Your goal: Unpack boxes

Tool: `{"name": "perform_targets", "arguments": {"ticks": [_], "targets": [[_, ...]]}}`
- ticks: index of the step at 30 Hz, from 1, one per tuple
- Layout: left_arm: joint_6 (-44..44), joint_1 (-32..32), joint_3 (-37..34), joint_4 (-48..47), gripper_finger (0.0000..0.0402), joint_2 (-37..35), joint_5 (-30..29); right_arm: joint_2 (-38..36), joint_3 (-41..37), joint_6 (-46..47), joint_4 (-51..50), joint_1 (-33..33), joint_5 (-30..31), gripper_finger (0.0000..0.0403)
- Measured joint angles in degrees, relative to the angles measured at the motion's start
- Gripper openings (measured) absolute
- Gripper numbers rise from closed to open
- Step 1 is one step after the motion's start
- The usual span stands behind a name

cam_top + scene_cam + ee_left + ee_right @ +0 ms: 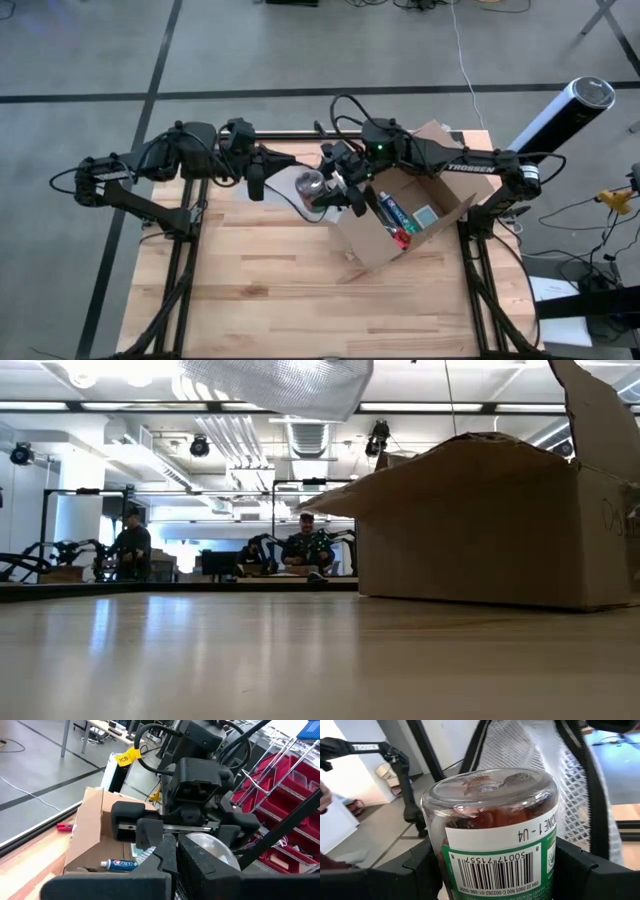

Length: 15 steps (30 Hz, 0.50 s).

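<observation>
Jar [495, 835] was out of the box [400, 225], gripped in the wide-set right gripper [335, 190]; left gripper [258, 185] pinched its mesh wrap [545, 765]. Toothpaste [120, 864] waited inside.

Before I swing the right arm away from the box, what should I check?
1. Right gripper grip on jar: ok, a finger on each side.
2. Jar outside the cardboard box: ok, held beside it.
3. Left gripper shut: ok.
4. Left gripper pinching the mesh sleeve: ok.
5. Box emptied: not ok, toothpaste tube and other items inside.
</observation>
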Motion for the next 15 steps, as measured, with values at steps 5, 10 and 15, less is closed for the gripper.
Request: {"name": "perform_targets", "arguments": {"ticks": [5,10,15], "targets": [[-0.2,0.0,0.0,0.6,0.0,0.0,0.0,0.0,0.0,1.0,0.1,0.0,1.1,0.0323],[-0.4,0.0,0.0,0.7,0.0,0.0,0.0,-0.1,0.1,2.4,0.1,-0.1,1.3,0.0367],[-0.4,0.0,0.0,0.4,0.0,0.0,0.0,-0.8,0.1,2.3,0.6,-0.1,1.5,0.0359]]}}
